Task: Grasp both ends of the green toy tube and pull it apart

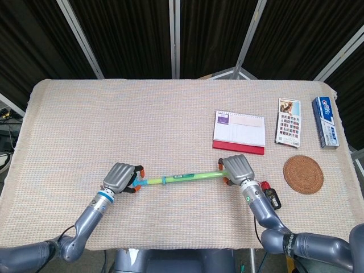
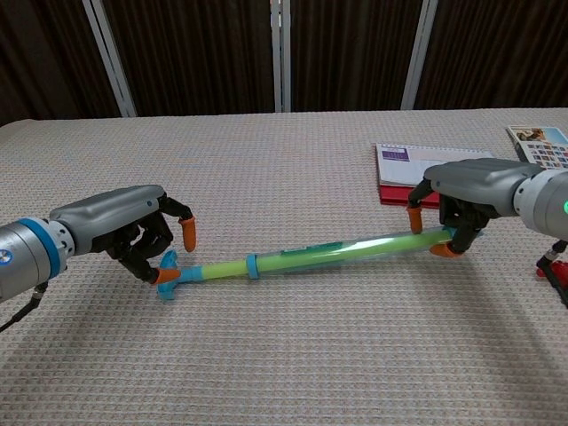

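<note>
The green toy tube (image 1: pixel 182 177) (image 2: pixel 311 256) lies across the front middle of the table, with a blue T-handle (image 2: pixel 167 277) at its left end. My right hand (image 1: pixel 236 168) (image 2: pixel 461 191) grips the tube's right end and holds that end slightly off the cloth. At the handle end, my left hand (image 1: pixel 121 177) (image 2: pixel 133 235) has its orange-tipped fingers spread to either side of the rod. One fingertip touches the handle. In the head view the left hand hides most of the handle.
A red-edged desk calendar (image 1: pixel 239 132) (image 2: pixel 399 164) stands just behind my right hand. Further right are a picture card booklet (image 1: pixel 288 122), a toothpaste box (image 1: pixel 325 121), a round woven coaster (image 1: pixel 303 174) and a small red-and-black object (image 1: pixel 270 193).
</note>
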You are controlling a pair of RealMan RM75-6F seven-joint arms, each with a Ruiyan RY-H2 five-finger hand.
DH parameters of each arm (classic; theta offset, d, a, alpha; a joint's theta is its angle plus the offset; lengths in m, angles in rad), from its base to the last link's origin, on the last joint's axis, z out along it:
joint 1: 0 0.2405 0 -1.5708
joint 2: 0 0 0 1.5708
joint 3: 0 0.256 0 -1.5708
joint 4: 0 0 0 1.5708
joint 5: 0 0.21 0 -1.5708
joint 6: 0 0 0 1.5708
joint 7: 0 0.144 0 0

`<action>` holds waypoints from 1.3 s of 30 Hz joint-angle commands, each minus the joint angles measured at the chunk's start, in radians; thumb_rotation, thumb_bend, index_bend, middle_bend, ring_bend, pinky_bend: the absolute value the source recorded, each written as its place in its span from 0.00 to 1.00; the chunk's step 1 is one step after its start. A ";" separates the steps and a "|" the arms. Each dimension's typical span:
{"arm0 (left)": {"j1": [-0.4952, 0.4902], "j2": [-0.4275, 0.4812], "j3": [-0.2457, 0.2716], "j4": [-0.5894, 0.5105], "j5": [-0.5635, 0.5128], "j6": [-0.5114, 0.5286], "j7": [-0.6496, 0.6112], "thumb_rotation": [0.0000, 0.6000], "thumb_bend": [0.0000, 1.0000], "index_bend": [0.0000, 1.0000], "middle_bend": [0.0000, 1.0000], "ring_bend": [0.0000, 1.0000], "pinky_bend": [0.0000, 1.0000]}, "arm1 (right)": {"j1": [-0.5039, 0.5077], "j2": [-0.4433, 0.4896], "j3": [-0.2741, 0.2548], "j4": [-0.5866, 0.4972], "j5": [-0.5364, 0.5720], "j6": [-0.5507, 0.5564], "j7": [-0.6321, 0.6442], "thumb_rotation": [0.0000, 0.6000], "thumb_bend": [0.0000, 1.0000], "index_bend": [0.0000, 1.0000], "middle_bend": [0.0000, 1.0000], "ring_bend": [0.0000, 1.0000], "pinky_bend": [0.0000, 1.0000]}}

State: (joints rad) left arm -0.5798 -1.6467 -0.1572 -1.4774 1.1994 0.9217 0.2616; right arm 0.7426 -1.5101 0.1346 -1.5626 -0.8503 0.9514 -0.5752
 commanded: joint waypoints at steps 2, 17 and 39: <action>-0.010 -0.009 -0.002 -0.003 -0.022 -0.006 0.018 1.00 0.32 0.47 0.84 0.76 0.96 | 0.002 -0.002 -0.001 0.000 0.002 0.003 0.000 1.00 0.45 0.67 1.00 1.00 1.00; -0.054 -0.059 -0.013 -0.056 -0.259 0.037 0.213 1.00 0.33 0.46 0.84 0.76 0.96 | 0.007 -0.003 -0.010 -0.007 -0.002 0.015 0.012 1.00 0.45 0.67 1.00 1.00 1.00; -0.084 -0.077 0.004 -0.027 -0.332 0.040 0.221 1.00 0.38 0.54 0.84 0.76 0.96 | 0.008 0.005 -0.017 -0.013 -0.004 0.023 0.022 1.00 0.45 0.68 1.00 1.00 1.00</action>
State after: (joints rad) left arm -0.6635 -1.7237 -0.1527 -1.5051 0.8679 0.9621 0.4824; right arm 0.7510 -1.5050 0.1171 -1.5760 -0.8544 0.9747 -0.5529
